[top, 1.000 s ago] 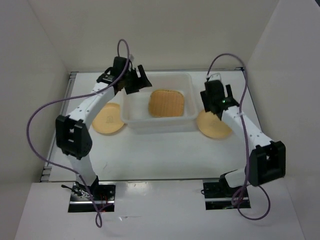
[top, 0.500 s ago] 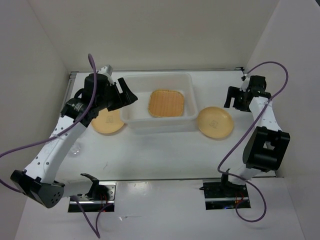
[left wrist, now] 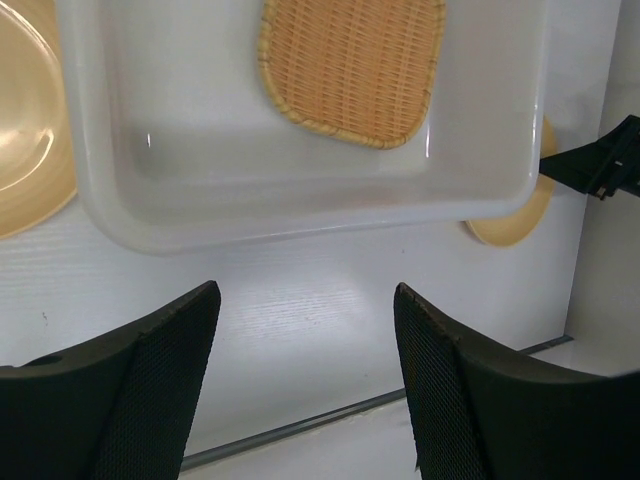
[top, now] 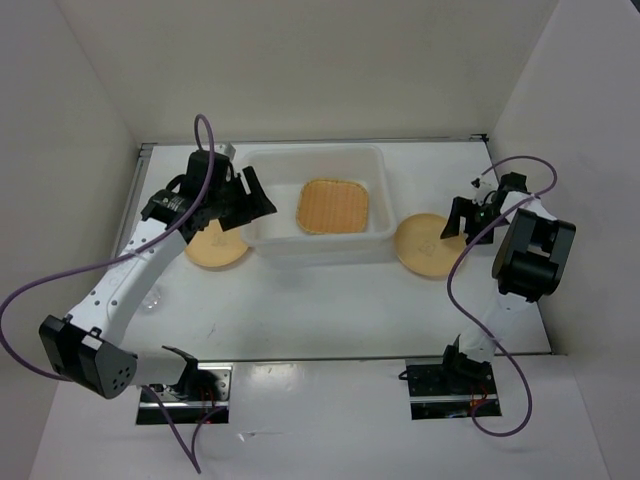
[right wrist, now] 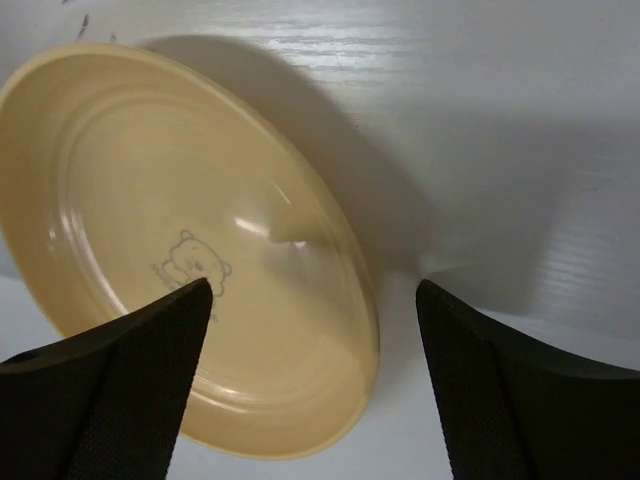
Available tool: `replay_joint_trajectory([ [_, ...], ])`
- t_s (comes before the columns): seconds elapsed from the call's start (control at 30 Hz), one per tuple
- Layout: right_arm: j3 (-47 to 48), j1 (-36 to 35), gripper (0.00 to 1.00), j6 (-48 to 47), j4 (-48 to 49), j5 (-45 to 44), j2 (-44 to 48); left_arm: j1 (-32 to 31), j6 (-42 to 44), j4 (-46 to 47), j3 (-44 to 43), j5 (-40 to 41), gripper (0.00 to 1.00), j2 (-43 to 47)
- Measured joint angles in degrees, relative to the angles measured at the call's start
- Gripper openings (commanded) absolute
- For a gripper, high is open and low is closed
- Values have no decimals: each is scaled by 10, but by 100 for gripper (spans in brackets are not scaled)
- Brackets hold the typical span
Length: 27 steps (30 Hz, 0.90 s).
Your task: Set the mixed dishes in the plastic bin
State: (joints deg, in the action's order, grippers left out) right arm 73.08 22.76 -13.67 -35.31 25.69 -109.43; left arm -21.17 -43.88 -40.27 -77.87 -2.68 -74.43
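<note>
The plastic bin stands at the table's back middle with the orange woven plate lying in it. One round tan plate lies left of the bin, partly under my left arm. The other round tan plate lies right of it. My left gripper is open and empty above the bin's left end. In its wrist view the bin and the woven plate lie below. My right gripper is open at the right plate's right rim. In the right wrist view that plate has its rim between the jaws. A faint clear cup stands at the left edge; the other cup is out of view.
White walls close in the table on the left, back and right. A metal strip runs along the table's near edge. Purple cables loop from both arms. The right arm's elbow sits close to the right wall.
My right gripper has moved down to the right plate's rim. My left arm has shifted slightly, its gripper staying at the bin's left end.
</note>
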Motion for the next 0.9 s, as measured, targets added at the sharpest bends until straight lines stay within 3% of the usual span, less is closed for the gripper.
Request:
replay_joint_trajectory([
  [0.07, 16, 0, 80, -8, -3, 13, -17, 0, 0, 0, 0, -3, 77, -8],
  [0.2, 38, 4, 54, -21, -2, 45, -47, 0, -1, 0, 0, -5, 76, -10],
  [0.23, 40, 5, 34, -23, -1, 56, -52, 0, -1, 0, 0, -5, 76, -10],
  [0.3, 41, 7, 15, -29, 1, 68, -64, 0, -1, 0, 0, -5, 76, -10],
  [0.33, 42, 8, 0, -25, 0, 83, -73, 0, -2, 0, 0, -6, 76, -10],
  [0.57, 45, 9, 0, -17, -13, 125, -85, 3, -5, 0, 0, -6, 76, -10],
  [0.73, 47, 22, 0, -32, -41, 54, -51, 3, -14, 1, 0, -6, 76, -10],
  [0.9, 93, 82, 0, -73, -97, 1, -13, 3, -15, 9, 11, -6, 73, -4],
])
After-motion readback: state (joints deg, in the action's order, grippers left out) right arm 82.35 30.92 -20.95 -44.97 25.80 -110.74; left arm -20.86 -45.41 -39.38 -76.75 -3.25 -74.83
